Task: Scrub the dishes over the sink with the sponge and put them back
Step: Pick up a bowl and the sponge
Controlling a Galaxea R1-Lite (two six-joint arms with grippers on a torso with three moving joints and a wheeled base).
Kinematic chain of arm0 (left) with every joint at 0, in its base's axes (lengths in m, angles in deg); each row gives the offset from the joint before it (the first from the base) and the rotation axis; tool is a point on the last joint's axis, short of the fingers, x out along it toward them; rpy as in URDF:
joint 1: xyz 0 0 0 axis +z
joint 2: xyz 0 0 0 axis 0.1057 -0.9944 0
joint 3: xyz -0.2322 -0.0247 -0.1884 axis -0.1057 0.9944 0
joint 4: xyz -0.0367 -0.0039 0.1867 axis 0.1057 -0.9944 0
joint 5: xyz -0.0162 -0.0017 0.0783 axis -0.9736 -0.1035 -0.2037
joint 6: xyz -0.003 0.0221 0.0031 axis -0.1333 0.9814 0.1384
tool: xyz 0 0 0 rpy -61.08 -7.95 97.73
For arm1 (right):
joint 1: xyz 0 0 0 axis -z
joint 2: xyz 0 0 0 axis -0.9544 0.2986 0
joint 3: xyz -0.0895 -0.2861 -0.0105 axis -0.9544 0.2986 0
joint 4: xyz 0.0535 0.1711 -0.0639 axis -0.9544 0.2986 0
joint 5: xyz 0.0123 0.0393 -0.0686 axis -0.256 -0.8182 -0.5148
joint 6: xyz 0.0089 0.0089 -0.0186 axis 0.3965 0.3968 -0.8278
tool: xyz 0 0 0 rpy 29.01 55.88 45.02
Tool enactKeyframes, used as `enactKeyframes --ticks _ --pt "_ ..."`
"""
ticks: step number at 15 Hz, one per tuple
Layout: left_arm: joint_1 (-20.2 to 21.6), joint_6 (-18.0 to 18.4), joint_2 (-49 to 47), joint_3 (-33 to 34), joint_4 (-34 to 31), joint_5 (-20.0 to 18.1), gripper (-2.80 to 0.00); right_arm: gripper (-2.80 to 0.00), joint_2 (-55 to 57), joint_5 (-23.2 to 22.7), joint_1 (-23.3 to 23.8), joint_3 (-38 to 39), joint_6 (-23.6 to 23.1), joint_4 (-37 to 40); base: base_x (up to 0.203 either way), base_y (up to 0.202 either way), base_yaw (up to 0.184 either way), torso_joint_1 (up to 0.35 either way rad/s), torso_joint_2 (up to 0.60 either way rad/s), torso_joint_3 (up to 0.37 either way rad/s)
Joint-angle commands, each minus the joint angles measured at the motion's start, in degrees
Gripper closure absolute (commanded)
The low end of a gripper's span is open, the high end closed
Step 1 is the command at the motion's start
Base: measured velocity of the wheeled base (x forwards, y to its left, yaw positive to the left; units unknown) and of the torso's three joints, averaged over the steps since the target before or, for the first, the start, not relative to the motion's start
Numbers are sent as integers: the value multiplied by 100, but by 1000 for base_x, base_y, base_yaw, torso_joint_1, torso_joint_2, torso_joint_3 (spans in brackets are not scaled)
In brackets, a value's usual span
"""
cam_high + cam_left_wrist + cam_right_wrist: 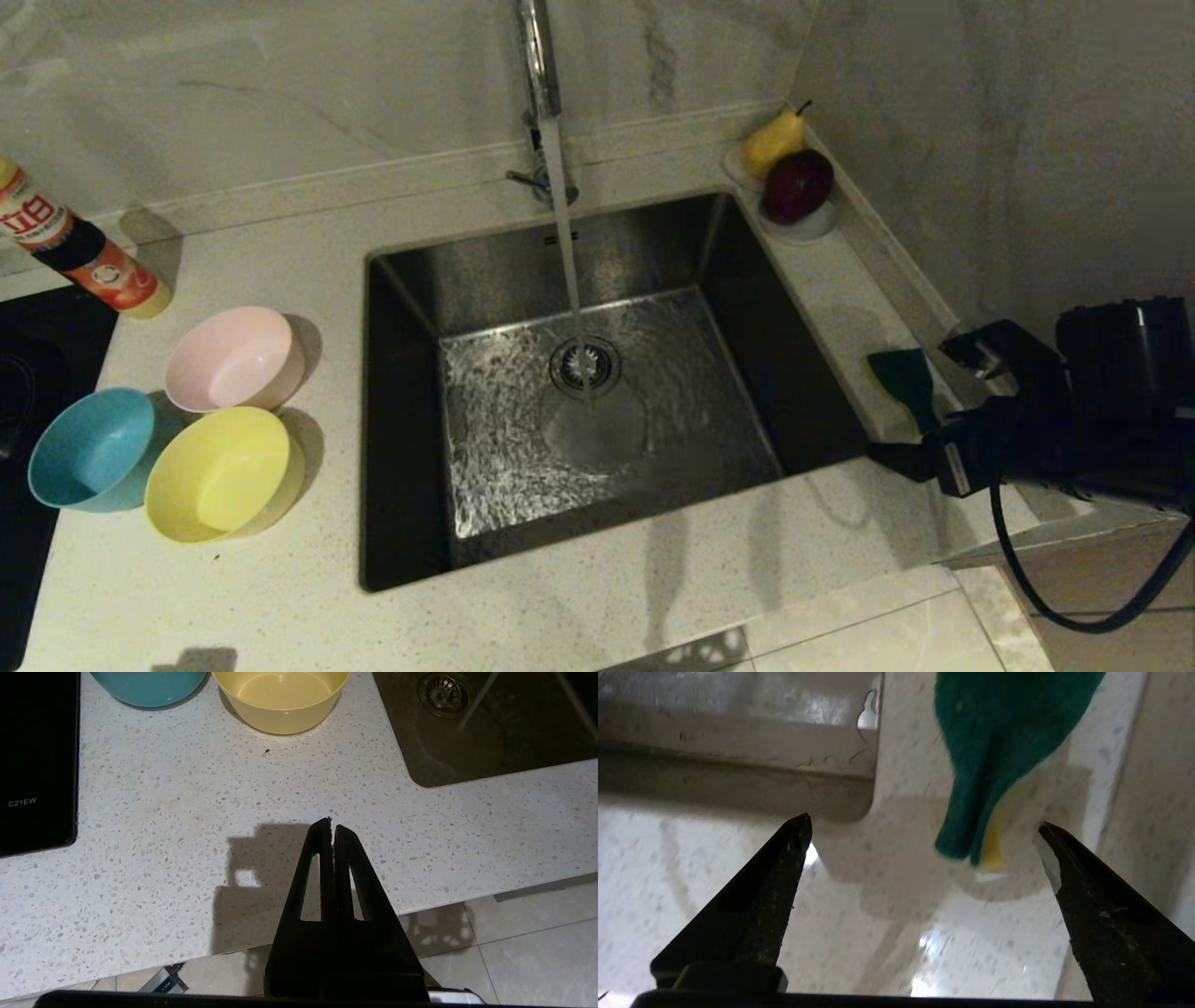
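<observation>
Clearly the sponge [904,381] comes first: it lies green face up on the narrow strip of tabletop [579,607] to the right of the sink [411,448], its near end curled so that a sliver of the yellow underside shows in the right wrist view; nothing grips it yet. At its near end hangs the right claw [924,828], its two fingers spread wide apart and empty, the pad's near tip lying between them, toward one finger — so the step in hand looks to be the reach for the sponge, the very start of the job. Beyond that, the sink itself has water running from the tap [541,84] onto the drain strainer [585,365]; the three dishes wait untouched on the tabletop to the left of the basin — the pink bowl [235,359] farthest back, the blue bowl [91,462] and the yellow bowl [222,473] side by side nearer the edge, all close together. The left claw [332,828] is parked over the near tabletop in front of the bowls, its fingers pressed together on nothing.

The next move, as I judge it, calls for the right claw to close on the curled end, already between the fingers; the pad is thin and floppy, so a shallow bite may let it slip or fold.
</observation>
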Motion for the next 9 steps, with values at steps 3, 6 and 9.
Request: enactKeyframes --ticks 3,6,9 --pt "1 -2 -9 1 -1 1 0 -280 67 -10 73 -80 -96 -4 0 0 0 0 0 0" --pt "1 -2 -9 1 -1 1 0 0 60 -1 75 -80 -103 4 0 0 0 0 0 0" --pt "1 -2 -9 1 -1 1 0 0 75 -1 82 -51 -94 4 0 0 0 0 0 0"
